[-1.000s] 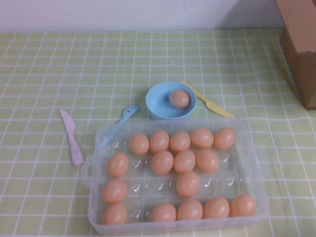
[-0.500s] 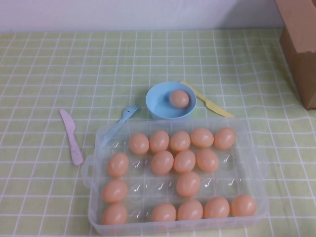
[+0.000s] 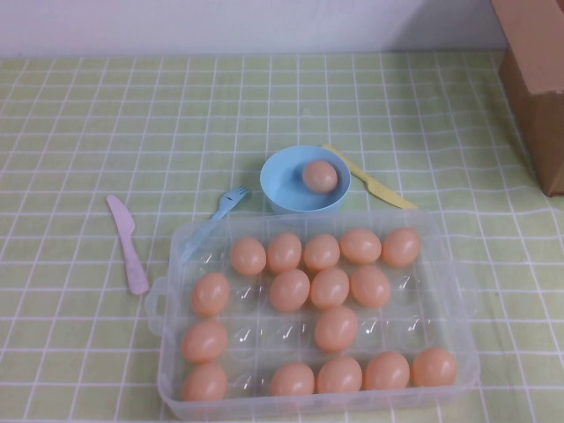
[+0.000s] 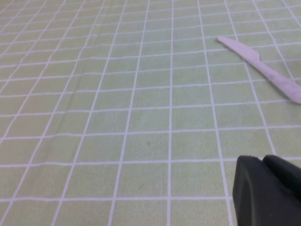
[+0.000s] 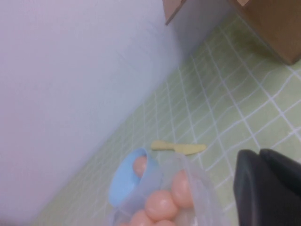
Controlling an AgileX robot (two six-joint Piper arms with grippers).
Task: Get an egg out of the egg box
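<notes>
Surface: green checked tablecloth (image 3: 106,132)
Egg box (image 3: 176,388): near table edge, centre
Egg (image 3: 336,328): in box, others around
Left gripper (image 4: 268,193): off left, fingers unclear
Right gripper (image 5: 268,188): nearer box, fingers unclear

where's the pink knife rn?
High view: the pink knife lies on the checked cloth on the robot's left, just left of the egg box and apart from the blue fork.
</notes>
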